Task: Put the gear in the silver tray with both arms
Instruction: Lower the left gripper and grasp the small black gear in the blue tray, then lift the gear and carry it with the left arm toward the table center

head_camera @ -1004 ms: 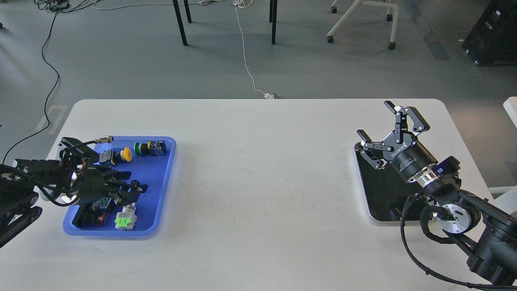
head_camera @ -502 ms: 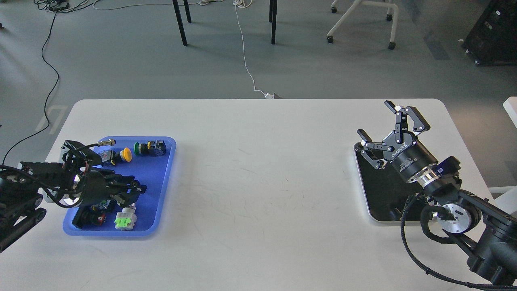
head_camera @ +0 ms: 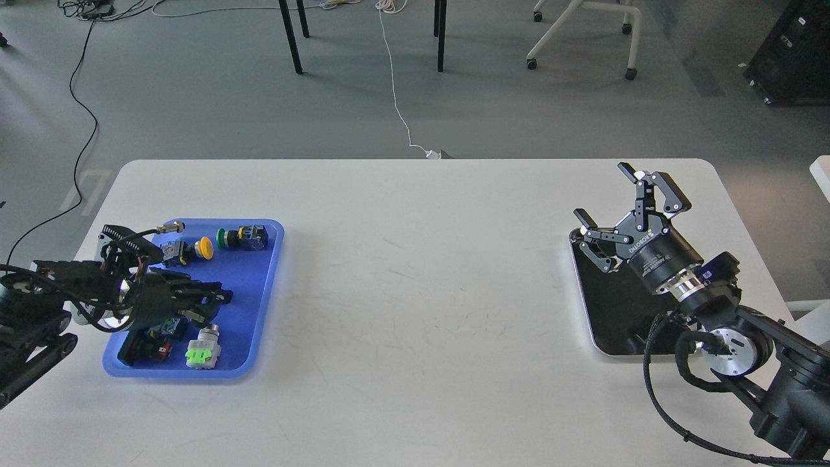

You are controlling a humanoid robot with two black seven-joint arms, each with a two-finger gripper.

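**Pick phase: left arm working in the blue tray, nothing in the silver one yet**

Left gripper (head_camera: 211, 299): jaws are dark and seen nearly side-on against dark parts, so I can't tell if they are open, closed or around something. The fingertips sit low over the middle of the blue tray (head_camera: 262, 285), just above a small dark part with a green spot (head_camera: 170, 326) and close to the grey-and-green switch (head_camera: 202, 350).

Right gripper (head_camera: 616, 207): jaws spread wide, nothing between them. It hangs over the far left corner of the silver tray (head_camera: 606, 347), fingers pointing up and away from me.

The gear is all on the left: yellow button (head_camera: 205, 247), green button with black block (head_camera: 243, 237), and a black-and-red part (head_camera: 150, 347) at the near left corner. The silver tray sits well apart, at the right end of the white table (head_camera: 415, 292); its dark inside looks bare.

Step in hand, as I read it: the left arm is picking one part from the blue tray.

Next move needs:
- a firm close on one part, clear of its neighbours
- a straight lift over the blue rim
- a carry to mid-table, likely a handover to the waiting right gripper, since the trays are far apart
- the right one then sets it inside the silver rim.
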